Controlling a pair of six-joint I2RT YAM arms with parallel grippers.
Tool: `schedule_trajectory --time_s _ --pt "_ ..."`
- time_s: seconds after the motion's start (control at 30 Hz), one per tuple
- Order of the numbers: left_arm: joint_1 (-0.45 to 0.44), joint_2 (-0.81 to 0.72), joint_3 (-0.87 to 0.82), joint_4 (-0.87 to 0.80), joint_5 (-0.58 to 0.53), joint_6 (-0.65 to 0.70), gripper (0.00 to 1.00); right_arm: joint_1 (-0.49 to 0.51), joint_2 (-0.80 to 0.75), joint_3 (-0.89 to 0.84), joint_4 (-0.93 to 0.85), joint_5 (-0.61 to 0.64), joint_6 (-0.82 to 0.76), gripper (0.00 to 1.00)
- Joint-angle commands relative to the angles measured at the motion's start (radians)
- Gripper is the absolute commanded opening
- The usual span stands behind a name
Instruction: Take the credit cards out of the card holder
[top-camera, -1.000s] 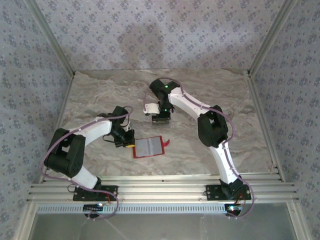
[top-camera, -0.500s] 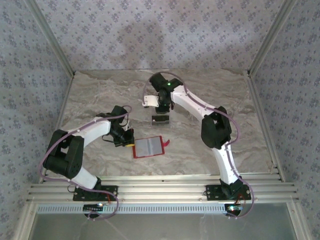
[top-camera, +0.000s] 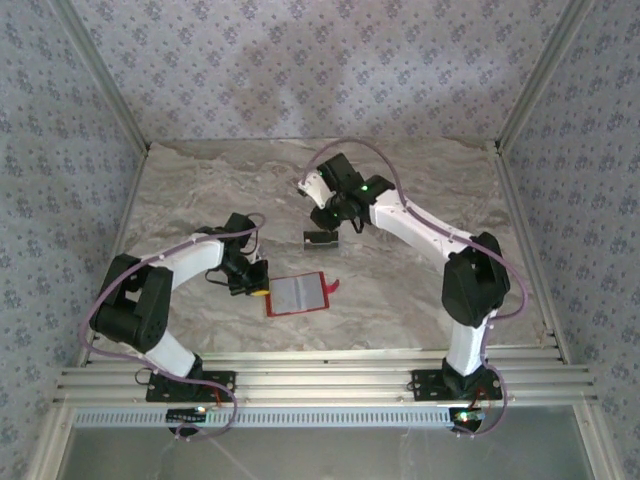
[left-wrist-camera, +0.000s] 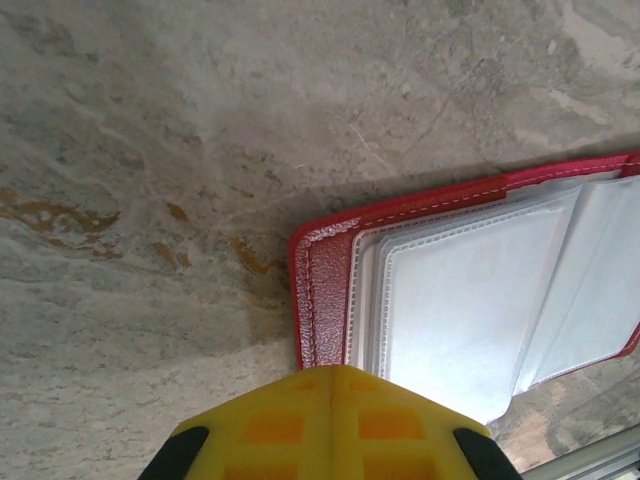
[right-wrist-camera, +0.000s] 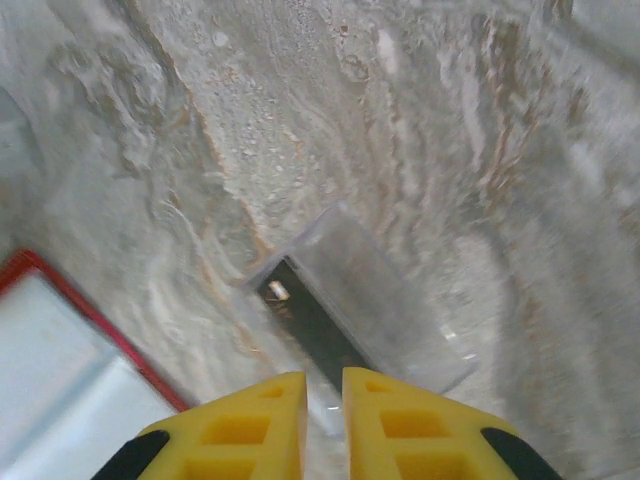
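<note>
The red card holder (top-camera: 297, 293) lies open on the marble table, its pale inner panel (left-wrist-camera: 470, 300) facing up. My left gripper (left-wrist-camera: 335, 370) is shut, its yellow tips meeting over the holder's left red edge (left-wrist-camera: 322, 290); in the top view the left gripper (top-camera: 256, 286) sits at that edge. A clear plastic box with a dark card in it stands on the table behind the holder. My right gripper (right-wrist-camera: 325, 380) hangs above this card (right-wrist-camera: 370, 290) with a narrow gap between its fingers and nothing in it.
The holder's small red tab (top-camera: 333, 287) sticks out on its right side. Patterned walls and metal rails (top-camera: 310, 380) enclose the table (top-camera: 420, 290). The right arm's elbow (top-camera: 478, 280) stands over the right part.
The right gripper has risen and turned. The left arm and the holder have not moved.
</note>
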Motion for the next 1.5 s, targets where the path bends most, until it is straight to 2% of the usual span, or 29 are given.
schedule_trajectory --time_s 0.0,0.07,0.13,0.23,0.37,0.7,1.07,1.23,1.47 --pt "0.007 0.017 -0.014 0.012 0.024 -0.007 0.02 -0.003 -0.054 -0.076 0.094 -0.081 0.421 0.16" --pt "0.007 0.023 -0.02 0.019 0.026 -0.009 0.02 -0.007 -0.052 -0.107 0.079 -0.098 0.595 0.14" --pt "0.007 0.026 -0.027 0.021 0.026 -0.01 0.02 -0.003 -0.057 -0.167 0.12 -0.156 0.697 0.13" --pt "0.007 0.033 -0.035 0.029 0.028 -0.009 0.02 0.019 -0.077 -0.294 0.247 -0.236 0.829 0.13" --pt "0.007 0.04 -0.046 0.034 0.031 -0.008 0.02 0.063 -0.05 -0.363 0.319 -0.316 0.929 0.17" --pt "0.007 0.064 -0.046 0.028 0.028 0.005 0.02 0.204 0.059 -0.337 0.379 -0.342 1.015 0.21" --pt "0.007 0.071 -0.041 0.014 0.02 0.012 0.02 0.255 0.183 -0.266 0.377 -0.369 1.022 0.22" --pt "0.007 0.068 -0.041 0.001 0.005 0.018 0.02 0.259 0.208 -0.258 0.336 -0.351 1.019 0.23" --pt "0.007 0.063 -0.04 -0.007 0.002 0.017 0.02 0.263 0.205 -0.221 0.15 -0.232 0.967 0.3"
